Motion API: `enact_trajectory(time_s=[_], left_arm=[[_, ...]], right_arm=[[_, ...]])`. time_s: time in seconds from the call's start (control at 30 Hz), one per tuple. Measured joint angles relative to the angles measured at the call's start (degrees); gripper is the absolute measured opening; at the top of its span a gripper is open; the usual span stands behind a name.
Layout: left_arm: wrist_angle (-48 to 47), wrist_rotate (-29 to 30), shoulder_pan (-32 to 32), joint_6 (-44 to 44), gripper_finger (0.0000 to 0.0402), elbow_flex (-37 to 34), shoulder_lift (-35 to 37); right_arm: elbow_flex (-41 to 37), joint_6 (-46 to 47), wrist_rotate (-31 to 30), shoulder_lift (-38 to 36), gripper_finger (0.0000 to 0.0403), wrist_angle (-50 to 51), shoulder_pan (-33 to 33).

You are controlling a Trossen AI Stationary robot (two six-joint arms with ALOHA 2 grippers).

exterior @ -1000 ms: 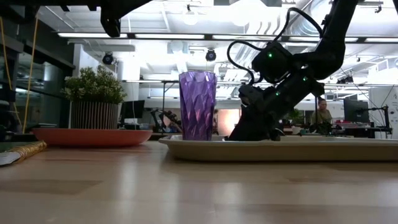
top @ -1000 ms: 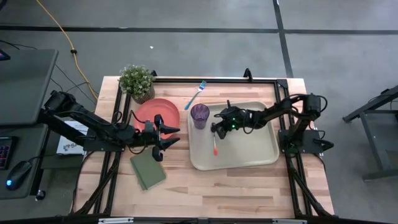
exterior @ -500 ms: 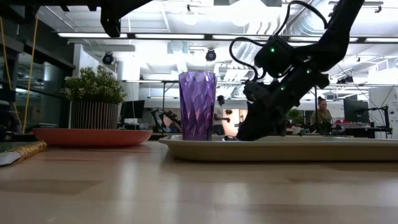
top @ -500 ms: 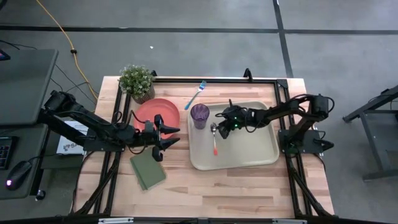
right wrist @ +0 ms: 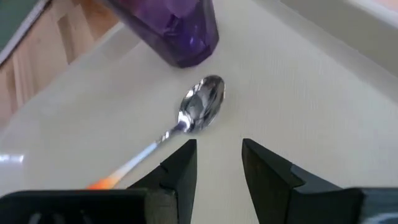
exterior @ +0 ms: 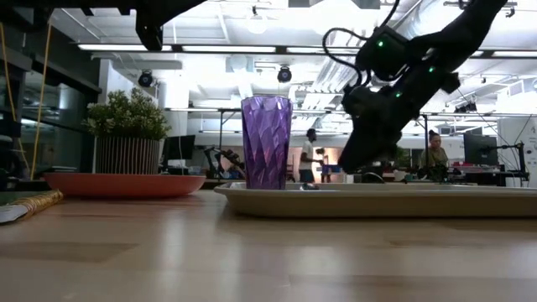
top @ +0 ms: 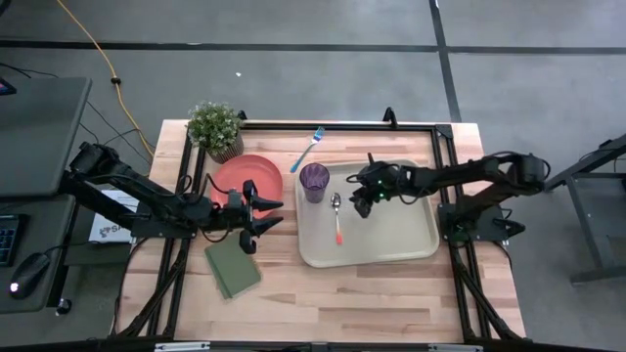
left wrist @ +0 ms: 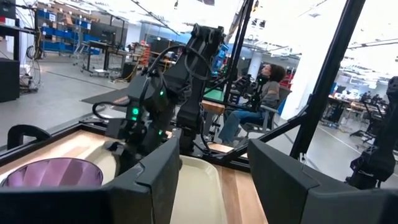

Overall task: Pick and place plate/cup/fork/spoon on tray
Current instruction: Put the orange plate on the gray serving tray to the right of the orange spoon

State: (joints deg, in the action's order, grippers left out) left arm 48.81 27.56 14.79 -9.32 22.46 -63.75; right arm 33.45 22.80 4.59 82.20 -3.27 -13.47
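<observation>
- The spoon (top: 336,217) lay flat on the tray (top: 391,240), its silver bowl toward the cup (top: 314,181) and its orange handle tip pointing away from it — free of any hand.
- The cup stood upright in the tray's corner, just beside the spoon's bowl.
- The right hand (top: 363,198) hung above the tray, near the spoon's bowl but not touching it; in the right wrist view its fingers (right wrist: 180,168) stood apart with nothing between them.
- The plate (top: 247,180) sat on the desk (top: 323,303) beside the tray, with the potted plant (top: 216,128) at its far edge.
- The fork (top: 308,148) lay on the desk beyond the tray, well apart from the spoon.
- The left hand (top: 266,215) hovered over the plate's near edge — fingers spread, empty.
- A green pad (top: 232,268) lay on the desk near the left hand.
</observation>
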Motion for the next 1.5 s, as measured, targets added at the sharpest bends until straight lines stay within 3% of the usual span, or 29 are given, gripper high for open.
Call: enact_trajectory(time_s=[0.37, 0.63, 0.8, 1.17, 1.5], left_arm=[[-0.8, -1.0, 0.0, 0.1, 0.0173, 0.0, 0.6], [-4.6, -1.0, -0.4, 1.3, 0.0173, 0.0, 4.1], [-5.0, -1.3, -3.9, 3.6, 0.0172, 0.0, 6.7], [-10.5, -15.3, -18.6, 1.8, 0.0172, 0.0, 8.5], [-12.3, -27.4, -31.6, 1.5, 0.0172, 0.0, 8.5]], right_arm=[[-0.1, -3.9, -1.5, -11.5, 0.0119, 10.7, 2.9], [-6.5, -3.4, -5.0, -20.0, 0.0119, 8.2, 7.2], [-11.2, -4.0, -5.9, -27.5, 0.0119, 2.5, 7.5], [-17.7, -13.7, -5.8, -41.6, 0.0119, -12.2, 7.5], [-20.3, -16.6, -5.6, -53.3, 0.0119, -9.2, 7.5]])
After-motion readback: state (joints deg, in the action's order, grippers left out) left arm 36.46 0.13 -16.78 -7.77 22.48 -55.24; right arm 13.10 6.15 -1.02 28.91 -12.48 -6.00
